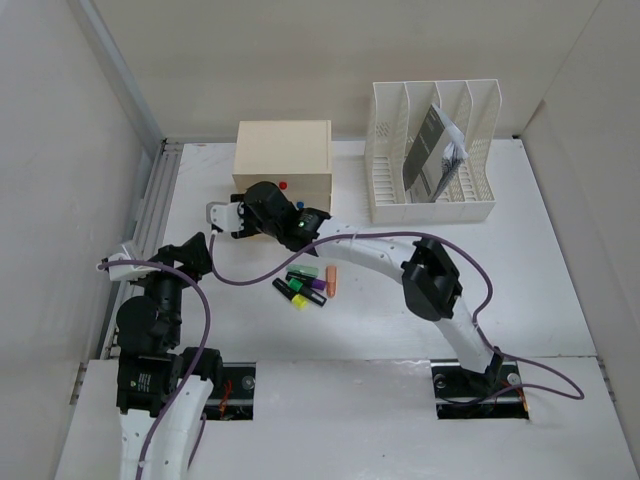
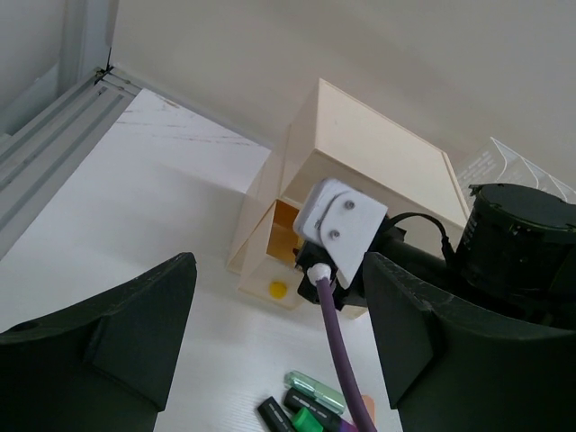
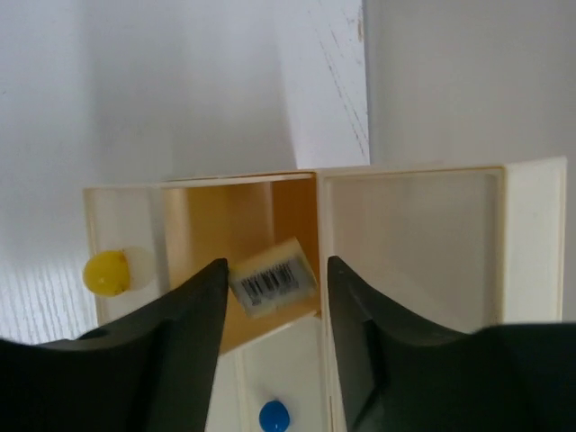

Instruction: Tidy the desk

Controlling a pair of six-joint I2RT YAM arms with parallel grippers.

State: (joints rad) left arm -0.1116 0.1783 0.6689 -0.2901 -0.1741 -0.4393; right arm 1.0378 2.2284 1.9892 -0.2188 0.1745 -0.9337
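The white desk (image 1: pixel 520 290) carries a beige drawer box (image 1: pixel 283 150) at the back. Its drawer with the yellow knob (image 3: pixel 106 272) is pulled out. My right gripper (image 3: pixel 274 265) hangs open over that drawer. A small pale block with a barcode (image 3: pixel 273 277) lies tilted between the fingers, at the left finger's edge and clear of the right one. From above, the right gripper (image 1: pixel 258 198) sits at the box front. My left gripper (image 2: pixel 279 265) is open and empty at the left (image 1: pixel 195 250), facing the box (image 2: pixel 378 153).
Several highlighters (image 1: pixel 303 285) and an orange piece (image 1: pixel 331 280) lie in a cluster in front of the box. A white slotted file rack (image 1: pixel 430 150) with a booklet stands at the back right. A blue knob (image 3: pixel 274 417) marks another drawer. An aluminium rail (image 1: pixel 160 200) runs along the left.
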